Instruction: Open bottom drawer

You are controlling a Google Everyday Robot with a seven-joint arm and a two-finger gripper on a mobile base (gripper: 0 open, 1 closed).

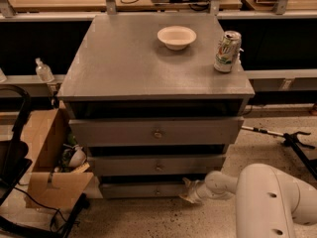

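A grey wooden cabinet [153, 58] holds three drawers. The bottom drawer [133, 190] is the lowest, a shallow grey panel with a small round knob [157, 191] at its centre. My white arm [267, 202] reaches in from the lower right, close to the floor. The gripper [189, 191] sits at the right part of the bottom drawer's front, just right of the knob and touching or nearly touching the panel. All three drawer fronts stand slightly forward of the cabinet frame, with dark gaps above them.
On the cabinet top stand a white bowl [177, 36] and a drink can [227, 51]. An open cardboard box [49, 157] with clutter sits on the floor to the left, beside a black frame [15, 157]. A black stand [292, 140] lies on the floor at right.
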